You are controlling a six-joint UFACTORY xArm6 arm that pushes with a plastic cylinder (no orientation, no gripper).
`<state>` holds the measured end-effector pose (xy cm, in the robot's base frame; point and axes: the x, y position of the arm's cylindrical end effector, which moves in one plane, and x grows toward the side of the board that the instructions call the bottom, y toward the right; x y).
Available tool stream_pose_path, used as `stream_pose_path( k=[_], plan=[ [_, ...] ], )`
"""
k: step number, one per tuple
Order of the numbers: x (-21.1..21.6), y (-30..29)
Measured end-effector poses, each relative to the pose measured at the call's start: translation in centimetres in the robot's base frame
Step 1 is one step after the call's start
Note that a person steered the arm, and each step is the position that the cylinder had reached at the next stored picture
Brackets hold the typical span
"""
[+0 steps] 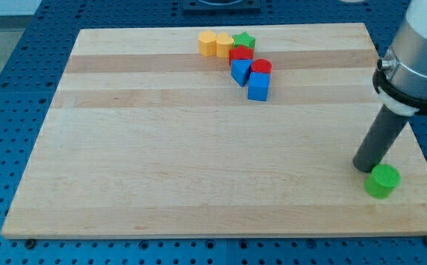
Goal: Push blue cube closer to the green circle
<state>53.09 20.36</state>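
The blue cube (258, 87) sits near the top of the pale wooden table (162, 162), far from my tip (364, 166), at its ten o'clock. The bare rod tool grips nothing; its tip rests just beside the green circle block (383, 181), at the circle's ten o'clock.

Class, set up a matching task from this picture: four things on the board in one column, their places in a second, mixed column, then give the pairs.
1. green circle
2. blue cube
3. green star
4. my tip

A. top of the cluster, by a yellow block
B. view's bottom right corner, alone
C. just left of the green circle
D. bottom of the cluster, below a red cylinder

Pairs: 1-B, 2-D, 3-A, 4-C
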Motion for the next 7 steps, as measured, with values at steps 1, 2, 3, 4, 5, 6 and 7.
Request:
stream_pose_path(
  k=[1, 2, 3, 4, 5, 6, 7],
  plan=[
    [0.0, 0.0],
    [0.0, -0.4],
    [-1.4, -4.6],
    [-3.9, -10.5],
    [-4.2, -16.9],
    [-5.7, -21.9],
    [-10.0, -25.3]
  ],
)
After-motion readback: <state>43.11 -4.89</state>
